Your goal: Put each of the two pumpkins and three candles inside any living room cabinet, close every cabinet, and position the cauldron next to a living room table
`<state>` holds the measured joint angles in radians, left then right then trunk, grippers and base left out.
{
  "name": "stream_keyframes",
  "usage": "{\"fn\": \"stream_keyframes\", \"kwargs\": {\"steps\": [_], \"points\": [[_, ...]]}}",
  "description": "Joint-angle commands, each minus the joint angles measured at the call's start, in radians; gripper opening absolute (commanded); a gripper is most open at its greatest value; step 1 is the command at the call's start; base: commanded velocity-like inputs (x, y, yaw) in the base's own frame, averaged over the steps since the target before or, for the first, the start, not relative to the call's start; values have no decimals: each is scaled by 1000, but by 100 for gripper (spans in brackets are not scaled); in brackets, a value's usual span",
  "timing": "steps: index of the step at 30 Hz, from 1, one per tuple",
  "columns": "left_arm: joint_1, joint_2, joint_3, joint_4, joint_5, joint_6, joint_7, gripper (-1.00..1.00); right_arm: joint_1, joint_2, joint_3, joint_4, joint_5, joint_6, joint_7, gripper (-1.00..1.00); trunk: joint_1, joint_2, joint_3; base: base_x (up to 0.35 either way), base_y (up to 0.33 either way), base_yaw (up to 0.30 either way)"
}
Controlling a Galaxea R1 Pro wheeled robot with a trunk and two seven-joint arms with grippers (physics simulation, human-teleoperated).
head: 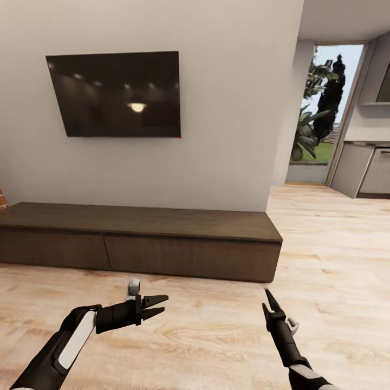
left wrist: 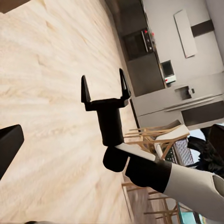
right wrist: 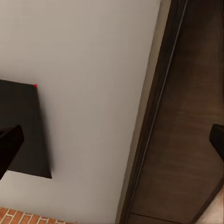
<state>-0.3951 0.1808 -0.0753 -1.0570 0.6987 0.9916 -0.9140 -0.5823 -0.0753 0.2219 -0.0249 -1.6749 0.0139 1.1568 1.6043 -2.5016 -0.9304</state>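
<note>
The cabinet [head: 141, 241] is sitting against the wall under a dark television [head: 115, 93], its drawer fronts looking flush and closed, its top bare. Both arms are hovering over the wooden floor [head: 336, 260] in front of it. The left gripper [head: 158, 306] is spread with nothing between its fingers; the right gripper [head: 269, 306], seen edge-on, is probably parted and likewise carrying nothing.
</note>
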Motion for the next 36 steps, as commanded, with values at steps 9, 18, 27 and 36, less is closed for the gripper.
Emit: {"fn": "stream_keyframes", "kwargs": {"steps": [9,18,27,36], "points": [[-1,0,-3,0,2,4,-2,100,-1,-3,9,0,-33,63,20,100,4,-3,-36,0,0,0],[-1,0,-3,0,2,4,-26,100,-1,-3,8,2,-34,113,82,100,8,-5,-71,0,0,0],[-1,0,-3,0,2,4,-28,100,-1,-3,8,2,-36,118,86,100,12,-7,-106,0,0,0],[-1,-3,-3,0,2,4,-29,100,-1,-3,8,2,-44,118,87,100,16,-9,-140,0,0,0]]}}
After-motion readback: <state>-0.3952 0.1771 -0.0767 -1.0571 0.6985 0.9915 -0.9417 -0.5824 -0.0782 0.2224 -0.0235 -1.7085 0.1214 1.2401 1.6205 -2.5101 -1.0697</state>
